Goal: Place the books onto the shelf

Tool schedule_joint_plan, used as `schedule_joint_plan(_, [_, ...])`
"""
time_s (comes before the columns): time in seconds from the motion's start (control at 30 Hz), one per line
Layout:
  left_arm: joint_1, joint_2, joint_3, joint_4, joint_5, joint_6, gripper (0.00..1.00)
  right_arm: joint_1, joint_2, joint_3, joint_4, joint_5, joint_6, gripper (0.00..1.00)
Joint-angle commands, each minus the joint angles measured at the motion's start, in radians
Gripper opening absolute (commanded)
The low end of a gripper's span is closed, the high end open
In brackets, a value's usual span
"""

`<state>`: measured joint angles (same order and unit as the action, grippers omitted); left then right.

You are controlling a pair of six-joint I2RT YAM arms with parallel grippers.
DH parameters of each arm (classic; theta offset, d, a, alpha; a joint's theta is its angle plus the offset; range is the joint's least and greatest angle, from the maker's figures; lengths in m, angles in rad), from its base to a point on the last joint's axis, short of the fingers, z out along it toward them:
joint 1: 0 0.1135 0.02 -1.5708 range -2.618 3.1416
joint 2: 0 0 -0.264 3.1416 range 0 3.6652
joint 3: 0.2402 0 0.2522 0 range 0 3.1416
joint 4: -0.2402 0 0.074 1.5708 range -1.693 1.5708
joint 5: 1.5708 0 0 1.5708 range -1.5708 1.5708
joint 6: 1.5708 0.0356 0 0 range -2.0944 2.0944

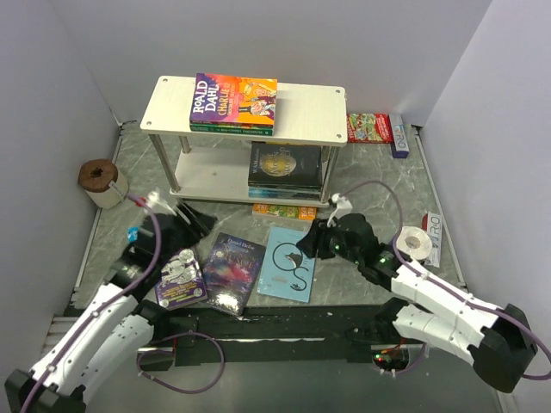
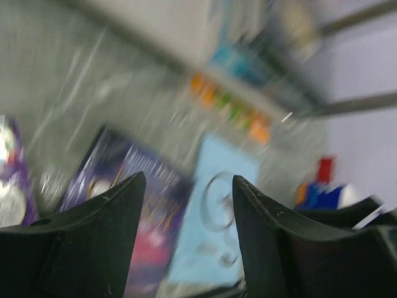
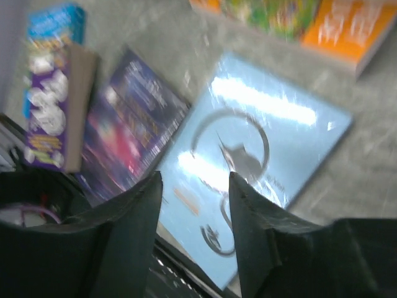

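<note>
The shelf stands at the back with a colourful Roald Dahl book on its top board and a dark book on its lower board. An orange-and-green book lies on the table at the shelf's front. Nearer lie a purple book with white cartoons, a dark starry book and a light blue book. My right gripper hovers open over the light blue book's right edge, holding nothing. My left gripper is open and empty, left of the dark starry book.
A red flat box lies behind the shelf's right end. A white tape roll sits by my right arm. A brown-topped roll stands at the left wall. Walls close in on three sides.
</note>
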<state>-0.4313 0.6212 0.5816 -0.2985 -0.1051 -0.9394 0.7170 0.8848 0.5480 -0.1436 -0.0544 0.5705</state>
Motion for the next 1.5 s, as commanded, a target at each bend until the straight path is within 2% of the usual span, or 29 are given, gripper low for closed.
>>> schedule_joint_plan(0.0, [-0.111, -0.005, -0.069, -0.005, 0.007, -0.07, 0.64, 0.048, 0.066, -0.054, 0.174, -0.104, 0.078, 0.61])
schedule_joint_plan(0.07, [-0.144, 0.043, -0.04, -0.103, -0.074, -0.067, 0.69, 0.097, 0.149, -0.033, 0.191, -0.108, 0.094, 0.63])
schedule_joint_plan(0.1, [-0.146, 0.064, 0.01, -0.144, -0.159, -0.065, 0.7, 0.111, 0.176, -0.011, 0.225, -0.114, 0.109, 0.64])
schedule_joint_plan(0.13, [-0.146, 0.105, 0.038, -0.24, -0.203, -0.07, 0.74, 0.127, 0.204, -0.002, 0.246, -0.123, 0.115, 0.65])
schedule_joint_plan(0.2, [-0.146, 0.143, 0.113, -0.322, -0.342, -0.107, 0.84, 0.177, 0.296, 0.048, 0.282, -0.157, 0.127, 0.69])
schedule_joint_plan(0.23, [-0.146, 0.169, 0.133, -0.373, -0.394, -0.131, 0.96, 0.193, 0.328, 0.07, 0.306, -0.168, 0.129, 0.71])
schedule_joint_plan(0.27, [-0.146, 0.178, 0.168, -0.46, -0.436, -0.192, 0.99, 0.214, 0.392, 0.091, 0.324, -0.203, 0.132, 0.75])
schedule_joint_plan(0.33, [-0.142, 0.172, 0.196, -0.536, -0.543, -0.248, 0.99, 0.223, 0.463, 0.151, 0.398, -0.26, 0.144, 0.82])
schedule_joint_plan(0.47, [-0.136, 0.083, 0.247, -0.623, -0.63, -0.317, 0.99, 0.226, 0.679, 0.265, 0.51, -0.384, 0.18, 0.99])
schedule_joint_plan(0.67, [-0.129, -0.006, 0.235, -0.672, -0.593, -0.325, 0.99, 0.236, 0.955, 0.507, 0.539, -0.525, 0.206, 0.99])
schedule_joint_plan(0.9, [-0.13, -0.132, 0.103, -0.516, -0.363, -0.239, 0.93, 0.248, 1.169, 0.794, 0.408, -0.492, 0.092, 1.0])
schedule_joint_plan(1.13, [-0.129, -0.143, 0.093, -0.502, -0.324, -0.223, 0.92, 0.249, 1.348, 0.987, 0.311, -0.479, 0.022, 0.99])
schedule_joint_plan(1.23, [-0.13, -0.127, 0.109, -0.516, -0.327, -0.219, 0.92, 0.252, 1.39, 1.027, 0.289, -0.495, 0.005, 1.0])
schedule_joint_plan(1.47, [-0.13, -0.13, 0.098, -0.492, -0.315, -0.21, 0.91, 0.251, 1.428, 0.939, 0.467, -0.66, 0.067, 1.0])
